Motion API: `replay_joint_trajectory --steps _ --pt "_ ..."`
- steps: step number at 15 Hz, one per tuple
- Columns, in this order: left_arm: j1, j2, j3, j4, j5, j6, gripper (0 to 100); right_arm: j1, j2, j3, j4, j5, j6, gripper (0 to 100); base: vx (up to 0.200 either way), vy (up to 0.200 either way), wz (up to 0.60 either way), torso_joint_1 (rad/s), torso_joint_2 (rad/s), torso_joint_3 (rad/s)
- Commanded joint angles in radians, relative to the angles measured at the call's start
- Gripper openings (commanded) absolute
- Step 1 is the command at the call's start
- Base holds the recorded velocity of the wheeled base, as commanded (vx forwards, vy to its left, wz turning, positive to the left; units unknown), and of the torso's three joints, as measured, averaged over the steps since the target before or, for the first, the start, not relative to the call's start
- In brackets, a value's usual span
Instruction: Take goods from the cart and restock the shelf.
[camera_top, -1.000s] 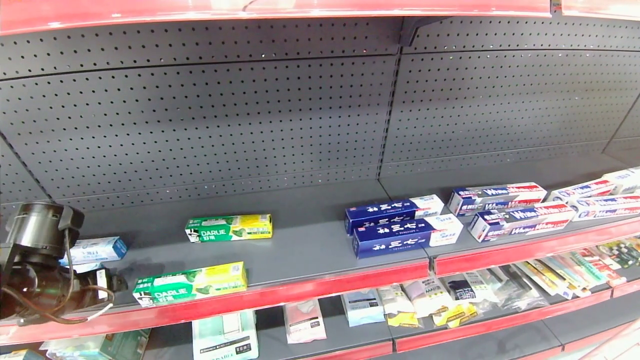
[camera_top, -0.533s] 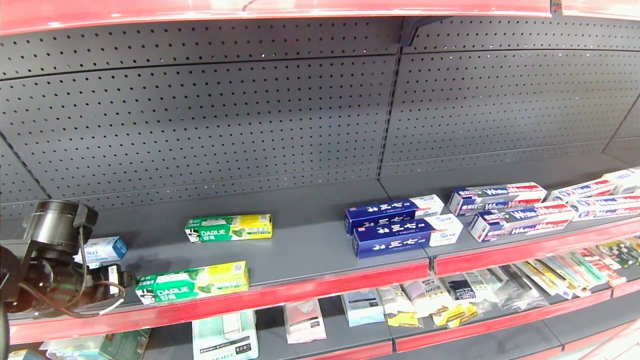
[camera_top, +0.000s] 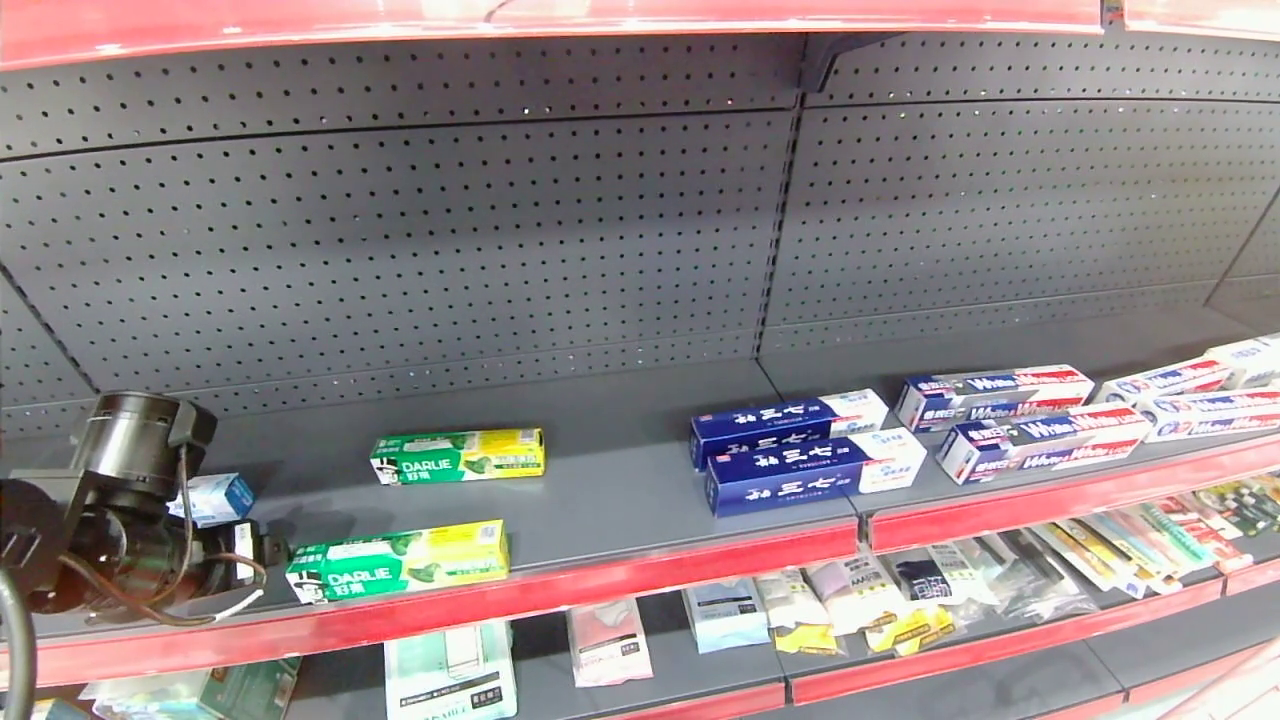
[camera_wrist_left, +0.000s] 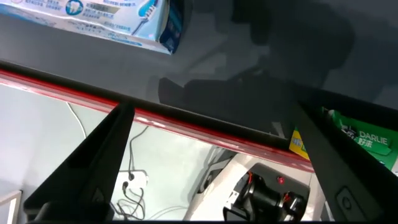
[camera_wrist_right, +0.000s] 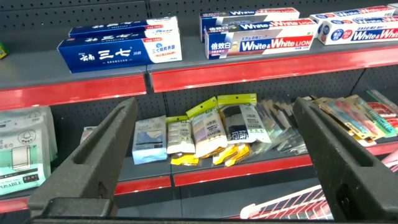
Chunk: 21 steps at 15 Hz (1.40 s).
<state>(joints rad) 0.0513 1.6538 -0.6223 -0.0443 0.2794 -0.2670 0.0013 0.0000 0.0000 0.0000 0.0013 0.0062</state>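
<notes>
The front green toothpaste box (camera_top: 398, 562) lies flat on the grey shelf (camera_top: 620, 480), lengthwise along its red front lip, near the left end. At the left end of this box sits the left gripper (camera_wrist_left: 211, 115), low over the shelf's front edge. Its fingers are spread wide with nothing between them. The box's end shows just past the outer side of one finger (camera_wrist_left: 336, 168), and I cannot tell whether they touch.

Behind the front box, deeper on the shelf and a little to the right, lies a second green box (camera_top: 458, 455). Behind and to the left of the front box, past the gripper, lies a light-blue box (camera_top: 215, 497).

Well to the right of the front box, two dark-blue boxes (camera_top: 815, 472) lie side by side, and further right are white boxes (camera_top: 1045, 440).

The right gripper (camera_wrist_right: 216, 106) hangs off the shelf, far to the right of the front box, its fingers spread and empty, facing the small packets (camera_wrist_right: 211, 127) on the level below.
</notes>
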Motion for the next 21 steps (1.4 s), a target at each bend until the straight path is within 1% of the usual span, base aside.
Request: replay_joint_trajectory --steps 1,15,21 --pt "-0.008 0.0 -0.008 0.0 0.0 0.0 100 0.0 0.002 0.0 0.0 0.0 0.0 100 0.0 0.0 0.0 0.0 0.0 0.0" --pt "-0.045 -0.003 -0.008 0.004 0.004 -0.001 100 0.0 0.002 0.0 0.0 0.0 0.0 100 0.0 0.0 0.0 0.0 0.0 0.0" --pt "-0.047 -0.005 -0.007 0.006 0.004 -0.001 100 0.0 0.002 0.0 0.0 0.0 0.0 100 0.0 0.0 0.0 0.0 0.0 0.0"
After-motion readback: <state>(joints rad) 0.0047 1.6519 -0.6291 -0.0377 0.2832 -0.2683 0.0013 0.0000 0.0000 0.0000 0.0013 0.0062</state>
